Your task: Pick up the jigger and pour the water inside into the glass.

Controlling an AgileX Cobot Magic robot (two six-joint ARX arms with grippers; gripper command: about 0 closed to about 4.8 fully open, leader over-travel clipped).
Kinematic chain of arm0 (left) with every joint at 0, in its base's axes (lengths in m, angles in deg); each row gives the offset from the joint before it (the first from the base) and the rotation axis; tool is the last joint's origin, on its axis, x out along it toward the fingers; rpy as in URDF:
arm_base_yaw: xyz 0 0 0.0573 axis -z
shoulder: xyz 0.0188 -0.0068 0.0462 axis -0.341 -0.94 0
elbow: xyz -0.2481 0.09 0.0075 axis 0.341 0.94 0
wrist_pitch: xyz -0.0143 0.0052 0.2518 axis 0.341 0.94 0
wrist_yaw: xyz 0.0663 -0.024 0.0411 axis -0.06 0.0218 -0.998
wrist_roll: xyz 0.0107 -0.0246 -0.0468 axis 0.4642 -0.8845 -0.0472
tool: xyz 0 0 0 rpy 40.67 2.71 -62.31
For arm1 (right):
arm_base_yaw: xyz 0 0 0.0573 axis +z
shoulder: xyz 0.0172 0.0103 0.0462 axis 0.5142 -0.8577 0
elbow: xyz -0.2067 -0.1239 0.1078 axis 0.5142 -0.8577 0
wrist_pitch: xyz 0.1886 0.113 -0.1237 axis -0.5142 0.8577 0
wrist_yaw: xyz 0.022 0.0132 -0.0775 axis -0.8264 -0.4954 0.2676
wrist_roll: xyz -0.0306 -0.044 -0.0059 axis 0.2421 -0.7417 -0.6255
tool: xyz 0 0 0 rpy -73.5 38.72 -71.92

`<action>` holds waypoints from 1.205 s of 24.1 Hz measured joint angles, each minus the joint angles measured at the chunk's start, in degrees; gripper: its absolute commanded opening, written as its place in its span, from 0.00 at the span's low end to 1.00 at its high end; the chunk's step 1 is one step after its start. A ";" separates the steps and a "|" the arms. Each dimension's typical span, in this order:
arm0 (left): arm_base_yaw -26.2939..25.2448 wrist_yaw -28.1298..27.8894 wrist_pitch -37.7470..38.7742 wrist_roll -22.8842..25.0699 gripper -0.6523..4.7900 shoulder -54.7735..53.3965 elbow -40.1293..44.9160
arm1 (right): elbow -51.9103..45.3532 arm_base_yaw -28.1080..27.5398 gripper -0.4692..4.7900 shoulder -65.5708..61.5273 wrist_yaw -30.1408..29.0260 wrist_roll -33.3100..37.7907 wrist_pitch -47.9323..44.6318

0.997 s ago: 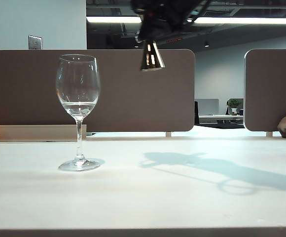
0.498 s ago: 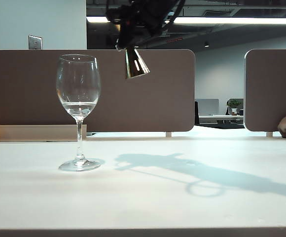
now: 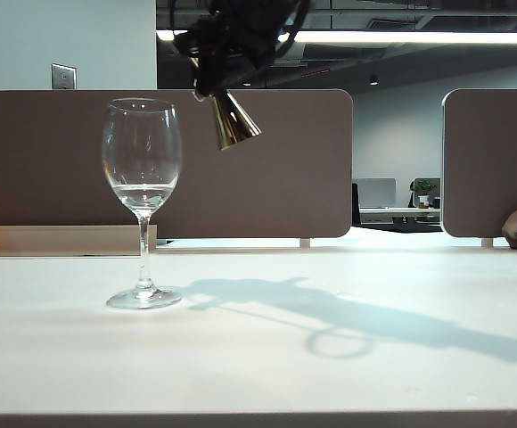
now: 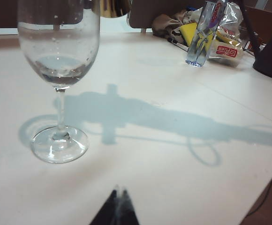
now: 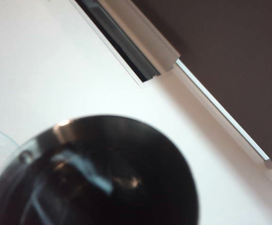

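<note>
Here, right end effector (image 3: pixel 212 85) holds jigger (image 3: pixel 233 120); bottle (image 4: pixel 204 31) lettering unreadable.

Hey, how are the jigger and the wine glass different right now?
The jigger is opaque gold metal; the glass is clear. The jigger hangs tilted in the right pincer; the glass stands upright on the table. The jigger looks far shorter. Both flare wide from a narrow part.

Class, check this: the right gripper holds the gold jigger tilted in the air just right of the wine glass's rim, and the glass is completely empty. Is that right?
Not quite. The glass is not empty: the exterior view shows a little clear water low in its bowl. The rest holds: the right gripper carries the tilted jigger just right of the rim.
</note>
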 measured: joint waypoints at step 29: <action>0.00 0.00 0.00 0.00 0.11 -0.02 0.00 | 0.68 1.05 0.09 -1.40 4.00 -21.22 -0.61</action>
